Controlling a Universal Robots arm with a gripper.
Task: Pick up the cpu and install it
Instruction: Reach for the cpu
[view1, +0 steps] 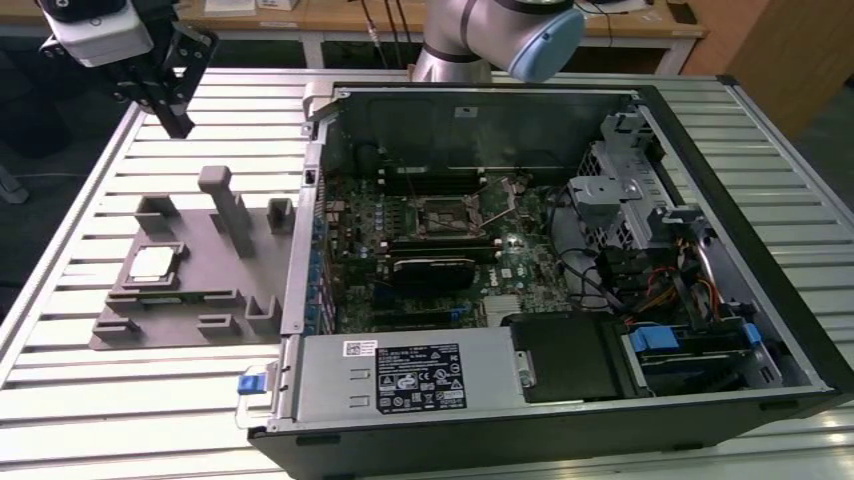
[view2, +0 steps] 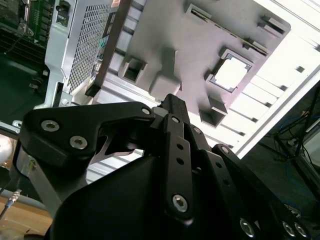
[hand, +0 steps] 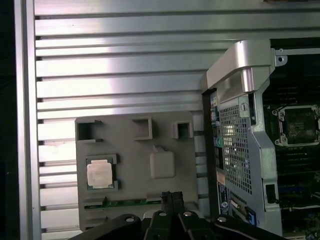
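A grey plastic tray (view1: 200, 290) lies flat on a table (view1: 120, 400) made of shiny metal slats. Just beside it sits a big open computer case (view1: 481, 118). Inside are a green board (view1: 521, 255) and a silver box (view1: 400, 375) with a sticker.

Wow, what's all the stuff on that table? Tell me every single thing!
table: one, silvery slats, under everything
tray: one, grey, on the exterior view's left
cpu: one, silvery, lying in the tray
computer case: one, black and silver, open, on the exterior view's right
circuit board: one, green, inside the case
socket: one, metal-framed, on the circuit board
power box: one, silver, at the case's near edge
arm: one, silver and blue, behind the case
gripper: one, black, jaws shut on nothing, above the table beyond the tray
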